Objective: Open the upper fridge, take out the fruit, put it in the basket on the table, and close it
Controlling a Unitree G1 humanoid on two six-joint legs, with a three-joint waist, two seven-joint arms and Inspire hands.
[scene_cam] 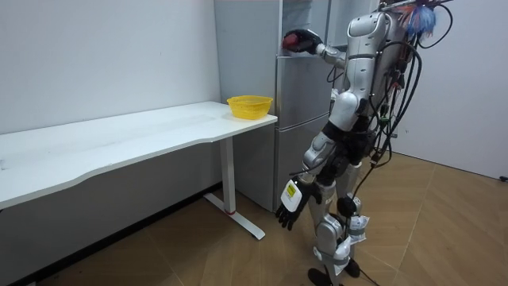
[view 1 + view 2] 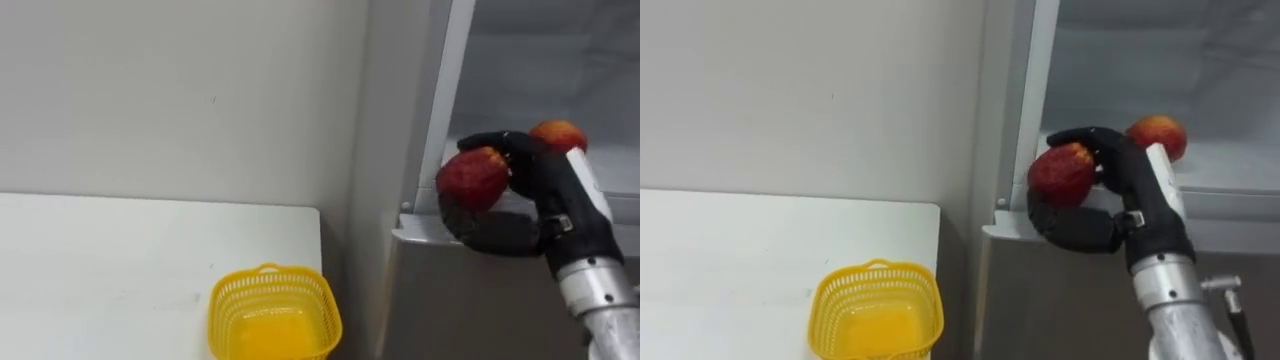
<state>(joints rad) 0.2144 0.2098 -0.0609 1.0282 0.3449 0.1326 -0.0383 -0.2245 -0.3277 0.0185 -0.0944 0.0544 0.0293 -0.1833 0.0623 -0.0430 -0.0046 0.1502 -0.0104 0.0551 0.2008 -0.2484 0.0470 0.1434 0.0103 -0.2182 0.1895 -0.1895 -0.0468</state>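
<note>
A red apple (image 2: 472,178) is in my right hand (image 2: 500,232), whose dark fingers and thumb curl round it. The hand holds it just over the front edge of the open upper fridge compartment (image 2: 620,170). A second red apple (image 2: 558,134) lies on the white shelf behind my hand. In the room view I stand facing the fridge (image 1: 298,119) with my right arm raised to its upper part and the apple (image 1: 298,38) at the opening. My left hand (image 1: 290,208) hangs at my side, fingers relaxed.
A yellow mesh basket (image 2: 270,275) stands empty on the near right corner of the white table (image 2: 120,260), left of the fridge. The grey lower fridge door (image 2: 460,300) is closed below my hand. A plain wall rises behind the table.
</note>
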